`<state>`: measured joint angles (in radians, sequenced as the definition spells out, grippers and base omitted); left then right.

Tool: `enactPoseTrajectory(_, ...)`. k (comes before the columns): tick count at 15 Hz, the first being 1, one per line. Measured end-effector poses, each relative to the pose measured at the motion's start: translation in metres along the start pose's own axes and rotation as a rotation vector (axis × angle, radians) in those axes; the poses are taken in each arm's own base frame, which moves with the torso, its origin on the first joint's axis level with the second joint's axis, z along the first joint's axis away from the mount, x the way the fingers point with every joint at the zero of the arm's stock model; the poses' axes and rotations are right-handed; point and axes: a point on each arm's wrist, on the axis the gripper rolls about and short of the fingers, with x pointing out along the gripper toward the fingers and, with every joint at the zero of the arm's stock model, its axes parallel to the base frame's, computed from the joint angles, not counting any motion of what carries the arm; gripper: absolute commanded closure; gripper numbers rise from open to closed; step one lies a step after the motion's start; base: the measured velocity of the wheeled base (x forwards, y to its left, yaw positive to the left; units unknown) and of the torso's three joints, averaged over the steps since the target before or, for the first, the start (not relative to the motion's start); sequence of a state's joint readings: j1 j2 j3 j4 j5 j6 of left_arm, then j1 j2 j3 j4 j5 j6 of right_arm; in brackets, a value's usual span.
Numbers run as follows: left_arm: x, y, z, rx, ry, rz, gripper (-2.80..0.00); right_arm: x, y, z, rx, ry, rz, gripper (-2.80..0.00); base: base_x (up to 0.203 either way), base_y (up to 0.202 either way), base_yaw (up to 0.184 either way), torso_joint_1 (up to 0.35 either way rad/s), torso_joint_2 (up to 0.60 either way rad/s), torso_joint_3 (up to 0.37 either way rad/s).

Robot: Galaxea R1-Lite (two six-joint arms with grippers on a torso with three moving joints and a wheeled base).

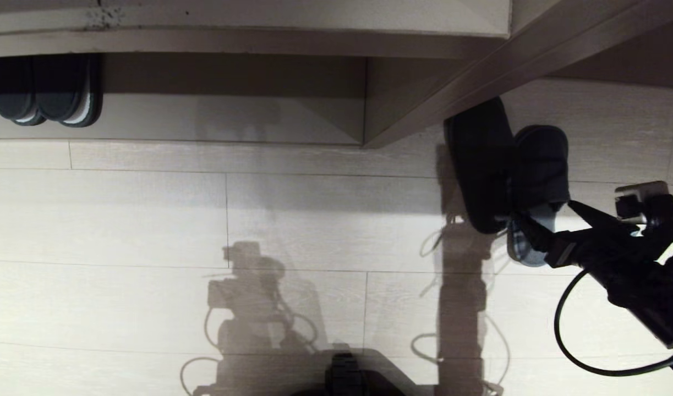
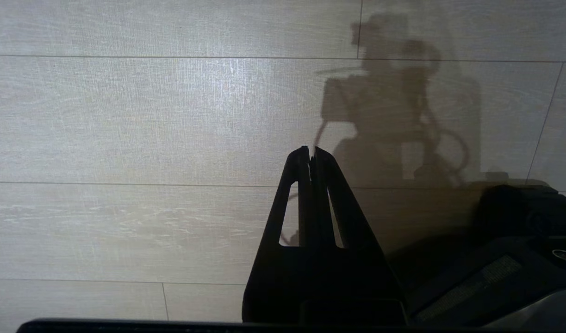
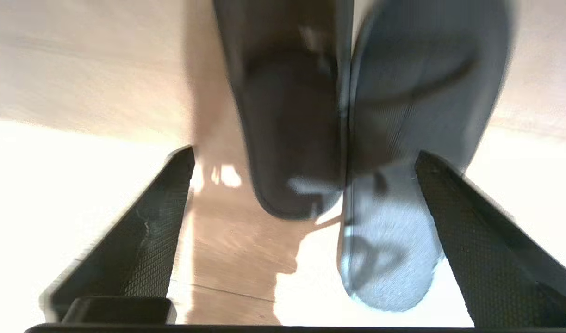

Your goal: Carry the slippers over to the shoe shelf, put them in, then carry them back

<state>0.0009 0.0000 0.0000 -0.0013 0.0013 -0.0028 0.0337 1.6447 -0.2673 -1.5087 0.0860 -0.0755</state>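
- Two dark grey slippers [image 1: 507,176] lie side by side on the floor [image 1: 204,220] at about 2 o'clock in the head view, partly under a slanting worktop edge [image 1: 507,71].
- Their long axes run roughly 12 to 6 o'clock, closed toes toward 12 and open heels toward the robot; the right one sits a little nearer, its pale insole showing.
- The right gripper [image 3: 306,222] hangs over the heels with its jaws spread wide and released, gripping nothing.
- The left gripper [image 2: 312,155] is parked over bare floor, jaws clenched together.
- Risk, as I judge it: with staggered heels, closing jaws may pinch only one slipper or nudge the pair apart.
- The shoe shelf [image 1: 204,118] at 11 o'clock holds a chunkier black pair [image 1: 47,91], which could crowd the placement.
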Motion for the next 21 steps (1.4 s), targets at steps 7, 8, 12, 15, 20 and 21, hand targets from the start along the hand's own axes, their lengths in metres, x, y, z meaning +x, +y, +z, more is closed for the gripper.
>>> enactPoseTrajectory(7,0.0,0.0,0.0,0.0,0.0,0.0,0.0,-0.076,0.005,0.043,-0.013,-0.114,0.019,0.0,0.0,0.0,0.0,0.0,0.0,0.0)
enactPoseTrajectory(8,0.0,0.0,0.0,0.0,0.0,0.0,0.0,-0.087,0.006,0.048,-0.016,-0.129,0.017,0.0,0.0,0.0,0.0,0.0,0.0,0.0)
enactPoseTrajectory(12,0.0,0.0,0.0,0.0,0.0,0.0,0.0,-0.139,0.008,0.068,-0.026,-0.183,0.014,0.0,0.0,0.0,0.0,0.0,0.0,0.0)
enactPoseTrajectory(15,0.0,0.0,0.0,0.0,0.0,0.0,0.0,-0.186,0.011,0.073,-0.03,-0.194,0.008,0.0,0.0,0.0,0.0,0.0,0.0,0.0)
enactPoseTrajectory(20,0.0,0.0,0.0,-0.001,0.0,0.0,0.0,-0.235,0.018,0.049,-0.039,-0.148,-0.029,0.0,0.0,0.0,0.0,0.0,0.0,0.0)
enactPoseTrajectory(21,0.0,0.0,0.0,-0.001,0.0,0.001,0.0,-0.238,0.019,0.043,-0.041,-0.152,-0.031,0.0,0.0,0.0,0.0,0.0,0.0,0.0)
